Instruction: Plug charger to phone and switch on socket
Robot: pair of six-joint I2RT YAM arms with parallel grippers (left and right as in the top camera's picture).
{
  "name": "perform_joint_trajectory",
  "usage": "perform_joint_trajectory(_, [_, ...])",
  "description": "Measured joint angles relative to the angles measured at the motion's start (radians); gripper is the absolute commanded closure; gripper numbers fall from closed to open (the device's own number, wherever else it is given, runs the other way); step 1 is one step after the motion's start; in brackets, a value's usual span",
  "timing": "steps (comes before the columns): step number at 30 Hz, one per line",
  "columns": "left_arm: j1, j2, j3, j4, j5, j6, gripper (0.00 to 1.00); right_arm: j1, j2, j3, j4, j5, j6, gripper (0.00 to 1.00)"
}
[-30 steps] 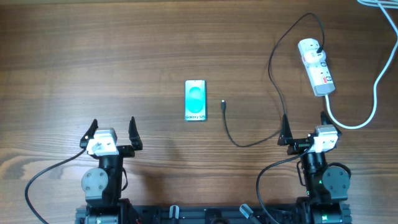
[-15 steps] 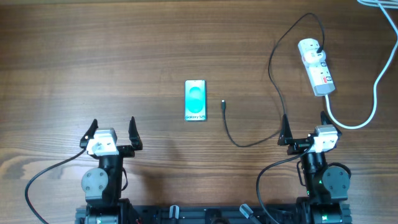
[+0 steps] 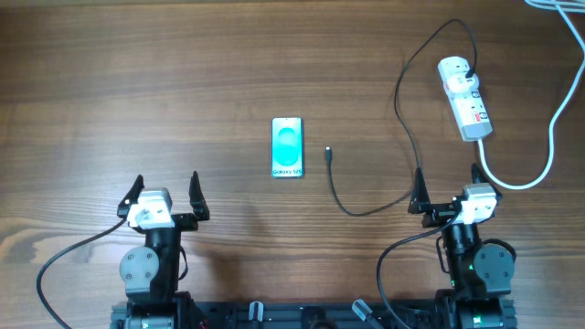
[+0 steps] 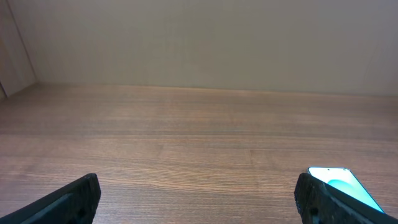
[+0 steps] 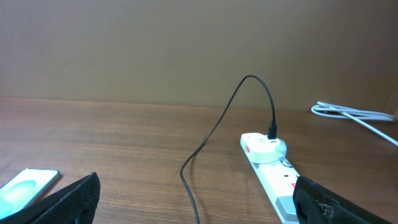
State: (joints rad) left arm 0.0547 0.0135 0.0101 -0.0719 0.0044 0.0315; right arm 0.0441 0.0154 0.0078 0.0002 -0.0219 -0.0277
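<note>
over the counter (image 3: 274, 55) the left tool (image 3: 165, 183) and right tool (image 3: 447, 175) are held open, empty; the charger (image 3: 327, 155) is best pinched just behind its tip.

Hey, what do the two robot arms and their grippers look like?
The left arm and right arm match: black bodies with a round grey joint housing and a white block at the wrist. The left gripper and right gripper each have two slim black pointed fingers. A black cable loops from each base.
</note>
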Motion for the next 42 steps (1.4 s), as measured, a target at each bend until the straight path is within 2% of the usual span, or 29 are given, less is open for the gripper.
perform_joint_trajectory(4, [0.000,0.000,0.000,0.005,0.042,-0.040,0.00,0.000,0.000,0.000,0.000,0.000,0.000,0.00])
perform_joint_trajectory(6, [0.000,0.000,0.000,0.020,0.132,-0.109,0.00,0.000,0.000,0.000,0.000,0.000,0.000,0.00])
perform_joint_trajectory(9, [0.000,0.000,-0.002,0.086,0.344,-0.250,0.00,0.000,0.000,0.000,0.000,0.000,0.000,0.00])
perform_joint_trajectory(13, [0.000,0.001,-0.005,0.278,0.561,-0.361,0.00,0.000,0.000,0.000,0.000,0.000,0.000,0.00])
perform_joint_trajectory(16, [0.000,0.000,-0.004,0.560,0.674,-0.420,0.00,0.000,0.000,0.000,0.001,0.000,0.000,0.00])
perform_joint_trajectory(18, [0.000,-0.002,0.002,0.718,0.705,-0.463,0.00,0.000,0.000,0.000,0.000,0.000,0.000,0.00])
perform_joint_trajectory(20, [0.000,-0.003,0.011,0.797,0.716,-0.500,0.00,0.000,0.000,0.000,0.000,0.000,0.000,0.00])
perform_joint_trajectory(26, [0.000,0.013,0.147,0.750,0.708,-0.546,0.00,0.000,0.000,0.000,0.000,0.000,0.000,0.00])
perform_joint_trajectory(30, [0.000,0.090,0.373,0.566,0.700,-0.515,0.00,0.000,0.000,0.000,0.000,0.000,0.000,0.00])
perform_joint_trajectory(35, [0.000,0.285,0.738,0.112,0.695,-0.405,0.00,0.000,0.000,-0.001,0.001,0.000,0.000,0.00])
perform_joint_trajectory(37, [0.000,0.421,0.959,-0.212,0.677,-0.377,0.00,0.000,0.000,-0.001,0.001,0.000,0.000,0.00])
perform_joint_trajectory(38, [0.000,0.471,1.026,-0.297,0.670,-0.359,0.00,0.000,0.000,-0.001,0.000,0.000,0.000,0.00])
perform_joint_trajectory(39, [0.000,0.622,1.223,-0.543,0.658,-0.317,0.00,0.000,0.000,-0.001,0.000,0.000,0.000,0.00])
perform_joint_trajectory(40, [0.000,0.680,1.282,-0.616,0.653,-0.289,0.00,0.000,0.000,-0.001,0.000,0.000,0.000,0.00])
perform_joint_trajectory(42, [0.002,0.809,1.438,-0.897,0.668,-0.245,0.00,0.000,0.000,-0.002,0.000,0.000,0.000,0.00])
